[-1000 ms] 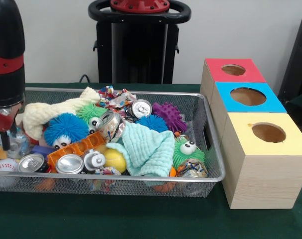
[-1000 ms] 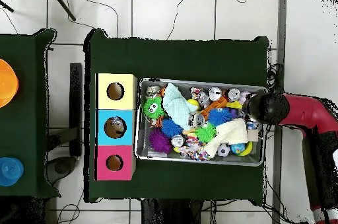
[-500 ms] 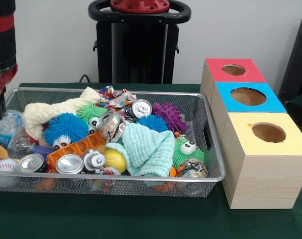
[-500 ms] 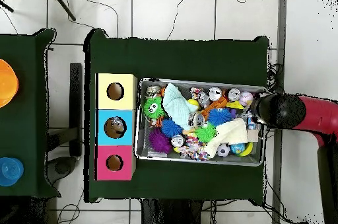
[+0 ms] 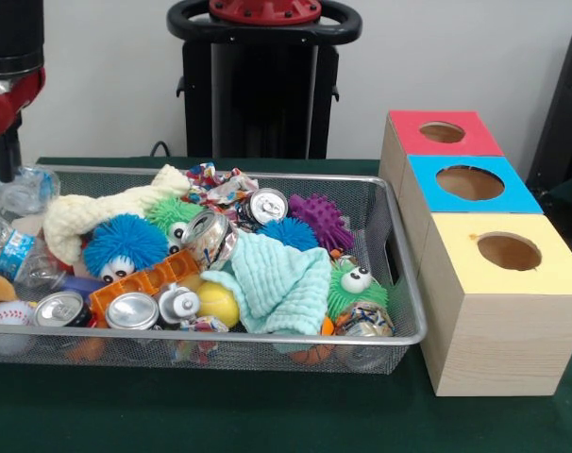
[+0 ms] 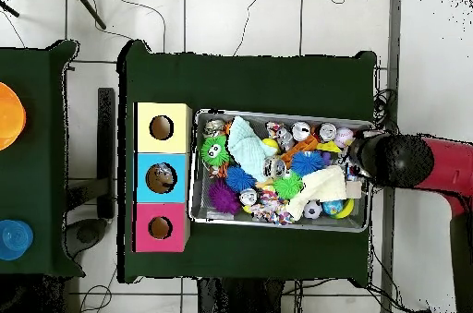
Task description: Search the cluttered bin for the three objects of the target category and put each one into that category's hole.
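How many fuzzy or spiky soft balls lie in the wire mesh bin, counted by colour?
Blue fuzzy balls: 2
Green fuzzy balls with eyes: 2
Purple spiky ball: 1
Total: 5

Bin (image 5: 399,283) was fine silver wire mesh with a polished metal rim. Cans (image 5: 132,311) were shiny, dented aluminium. Water bottle (image 5: 17,247) was clear, crinkled plastic. Mint washcloth (image 5: 278,283) was ribbed cloth, cream towel (image 5: 97,212) nubby. Boxes (image 5: 494,359) were bare matt wood with painted tops. Tabletop (image 5: 267,415) had matt green cloth.
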Robot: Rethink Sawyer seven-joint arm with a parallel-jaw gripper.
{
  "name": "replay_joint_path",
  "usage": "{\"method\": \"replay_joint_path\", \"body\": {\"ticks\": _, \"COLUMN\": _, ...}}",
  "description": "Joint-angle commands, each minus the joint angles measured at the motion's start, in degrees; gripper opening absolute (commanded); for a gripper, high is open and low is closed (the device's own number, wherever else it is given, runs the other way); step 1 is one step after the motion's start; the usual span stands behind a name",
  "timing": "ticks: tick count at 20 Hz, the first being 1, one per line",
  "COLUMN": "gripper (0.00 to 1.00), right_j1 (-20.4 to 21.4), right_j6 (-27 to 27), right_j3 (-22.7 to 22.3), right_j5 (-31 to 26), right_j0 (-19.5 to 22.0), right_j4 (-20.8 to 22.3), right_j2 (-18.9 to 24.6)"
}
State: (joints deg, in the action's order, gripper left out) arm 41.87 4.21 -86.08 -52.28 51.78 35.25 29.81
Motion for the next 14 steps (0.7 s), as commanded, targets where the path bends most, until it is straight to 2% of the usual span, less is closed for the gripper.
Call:
{"method": "replay_joint_path", "body": {"ticks": 1, "gripper": 0.00, "right_j1": 0.91, "right_j6": 16.38, "right_j3": -9.09, "right_j5": -1.26, "right_j0": -3.62, "right_j4": -3.56, "right_j2": -3.99}}
{"method": "replay_joint_path", "body": {"ticks": 5, "gripper": 0.00, "right_j1": 0.67, "right_j6": 19.11, "right_j3": -9.04, "right_j5": -1.20, "right_j0": -5.57, "right_j4": -6.48, "right_j2": -5.48}}
{"method": "replay_joint_path", "body": {"ticks": 14, "gripper": 0.00, "right_j1": 7.79, "right_j6": 24.22, "right_j3": -14.37, "right_j5": -0.74, "right_j0": -11.37, "right_j4": -13.68, "right_j2": -9.92}}
